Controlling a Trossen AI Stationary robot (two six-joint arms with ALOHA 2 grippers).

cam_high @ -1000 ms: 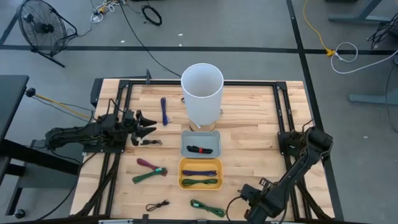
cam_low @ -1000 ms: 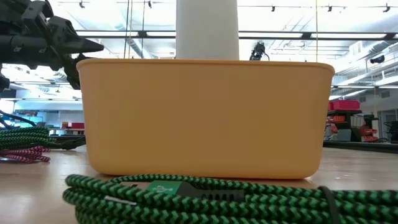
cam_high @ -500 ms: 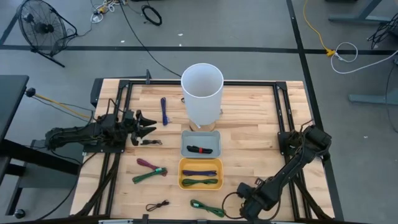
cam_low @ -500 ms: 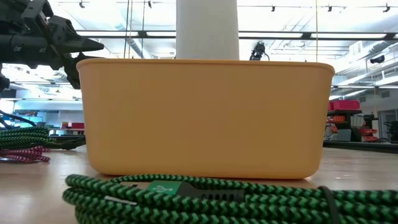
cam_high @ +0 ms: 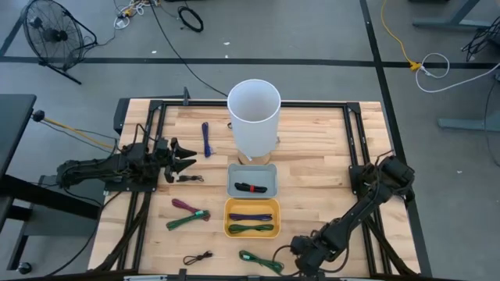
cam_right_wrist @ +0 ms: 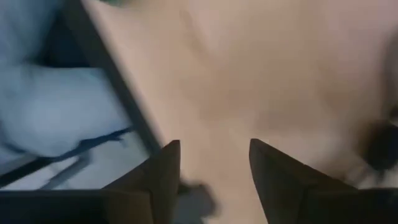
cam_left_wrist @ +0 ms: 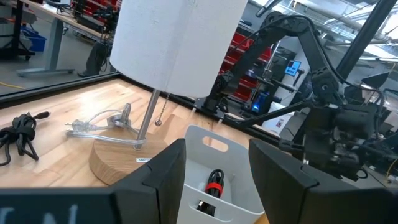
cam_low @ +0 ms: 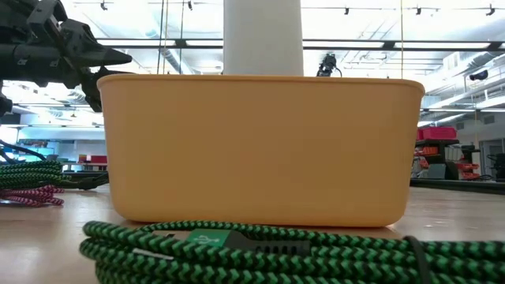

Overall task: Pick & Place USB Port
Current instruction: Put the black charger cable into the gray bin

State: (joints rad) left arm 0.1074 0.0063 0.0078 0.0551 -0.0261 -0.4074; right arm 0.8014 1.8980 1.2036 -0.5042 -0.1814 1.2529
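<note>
Since the earlier high view, the right gripper (cam_high: pixel 301 251) has been swung leftward along the table's near edge and is now found just beside the green cable (cam_high: pixel 260 261); its fingers are seen parted over bare wood in the right wrist view, with nothing between them. Nothing else on the table has been shifted.

Part of the sorting appears to be done: a black and red USB piece (cam_high: pixel 250 187) is lodged in the grey tray (cam_high: pixel 231 187), and purple and green cables are held in the yellow bin (cam_high: pixel 228 219). Several items are left loose on the wood: the green cable by the front edge, a black cable (cam_high: pixel 198 257), a maroon and green pair (cam_high: pixel 187 214), a blue cable (cam_high: pixel 205 139) and a small black piece (cam_high: pixel 188 179). The task is judged unfinished.

The left gripper (cam_high: pixel 186 156) is held spread near that small black piece, empty. A white lamp (cam_high: pixel 254 117) stands behind the trays and could hinder reaches across the middle. From the low view, the bin wall blocks sight of most of the table.
</note>
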